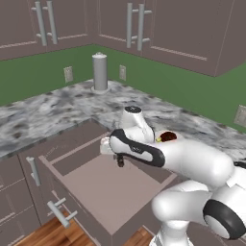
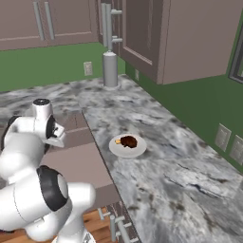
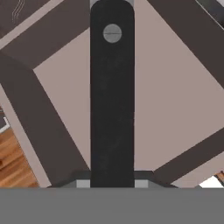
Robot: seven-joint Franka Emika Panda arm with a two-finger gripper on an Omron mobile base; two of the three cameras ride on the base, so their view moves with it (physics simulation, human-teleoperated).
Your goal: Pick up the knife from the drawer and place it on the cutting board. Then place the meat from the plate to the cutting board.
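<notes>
Knife (image 3: pixel 112 100) gripped by its black handle, seen close in the hand view as a dark bar with a steel rivet near the top, rising straight from between the small fingertips and lined up with the gripper's own axis. Gripper (image 1: pixel 120 161) closed tight on that handle, reaching down over the open drawer (image 1: pixel 103 192), whose plain mauve floor lies behind the handle. Gripped at the handle rather than the blade, probably because the handle gives the pads a thicker, flatter hold and leaves the blade free to be laid down. Blade itself out of sight beyond the top edge; whether lifted clear of the drawer floor or resting on it, impossible to say. Left base view: arm bent low over the far part of the drawer, away from the front with its silver bar handle (image 1: pixel 58 214), hand largely masked by the white forearm. Right base view: what the other two miss, namely the white plate (image 2: pixel 127 146) on the marble counter (image 2: pixel 190 180) just beside the drawer, with the dark meat (image 2: pixel 128 141) on it, untouched, well apart from the gripper. Cutting board nowhere to be pointed at, so destination for the knife not yet clear.
</notes>
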